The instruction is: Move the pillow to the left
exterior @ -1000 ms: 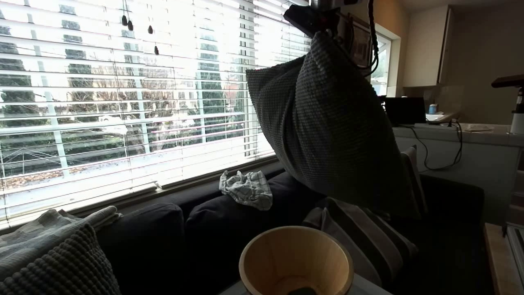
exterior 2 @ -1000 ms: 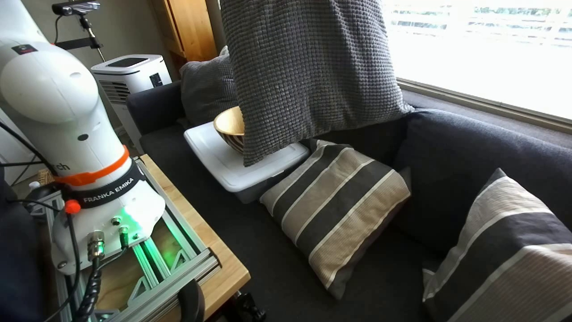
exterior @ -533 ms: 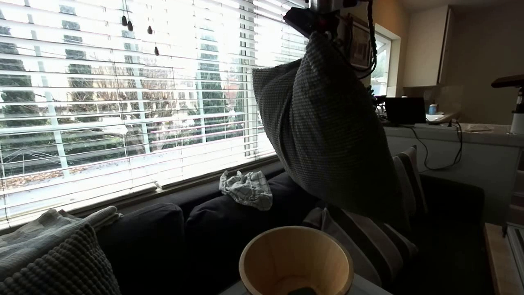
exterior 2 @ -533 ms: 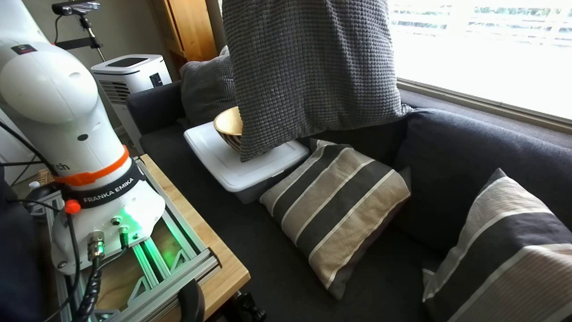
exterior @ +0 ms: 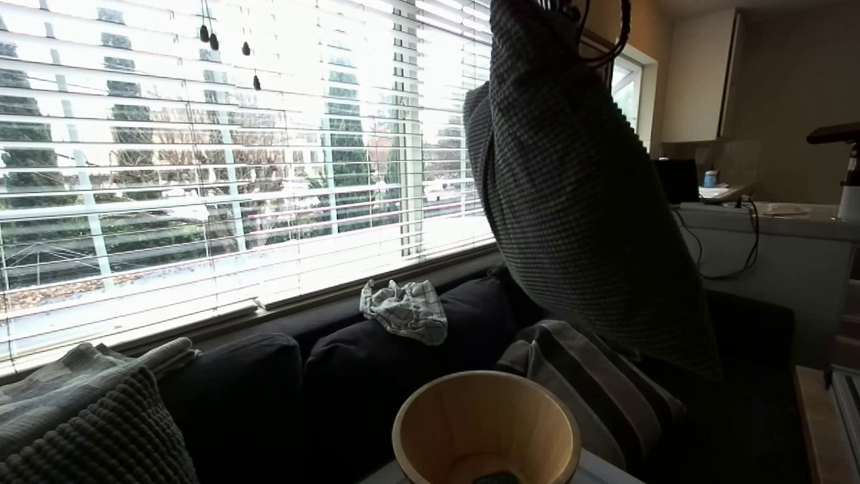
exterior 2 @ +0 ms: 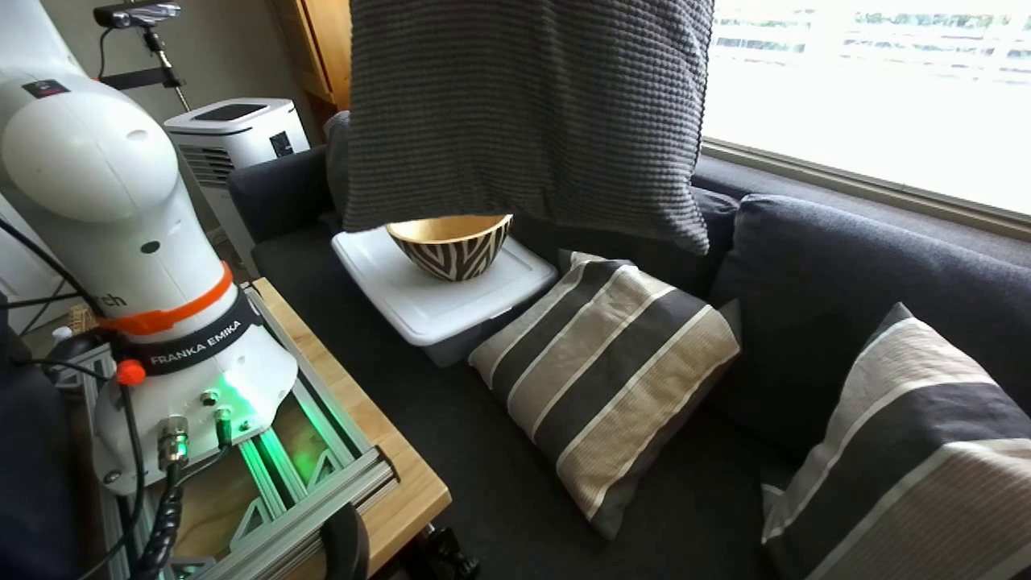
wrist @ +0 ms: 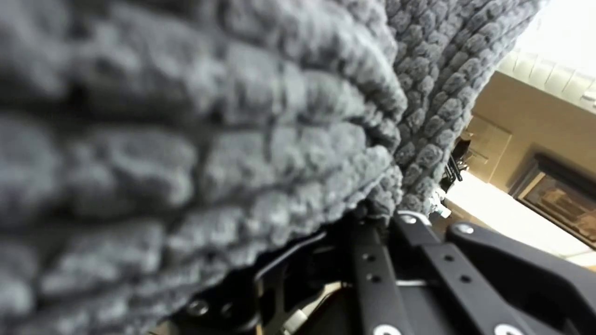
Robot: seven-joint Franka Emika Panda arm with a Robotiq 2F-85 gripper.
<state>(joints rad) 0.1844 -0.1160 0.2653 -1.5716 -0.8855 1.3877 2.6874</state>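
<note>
Black jointed gripper pinching bunched fabric of large charcoal-grey waffle-knit square pillow. Pillow hangs tilted over dark grey fabric sofa; zebra-patterned wooden bowl on white-lidded plastic bin. 2 beige-and-charcoal striped cushions on sofa.

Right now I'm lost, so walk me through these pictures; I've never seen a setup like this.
The machine is a white robot arm. Two pictures are taken from outside it, looking at the couch from different places; the close-up is taken from its wrist. There, black fingers grip a big grey pillow, which hangs over the couch in both exterior views. On the couch sit two striped cushions and a white-lidded box bearing a zebra-patterned bowl.
</note>
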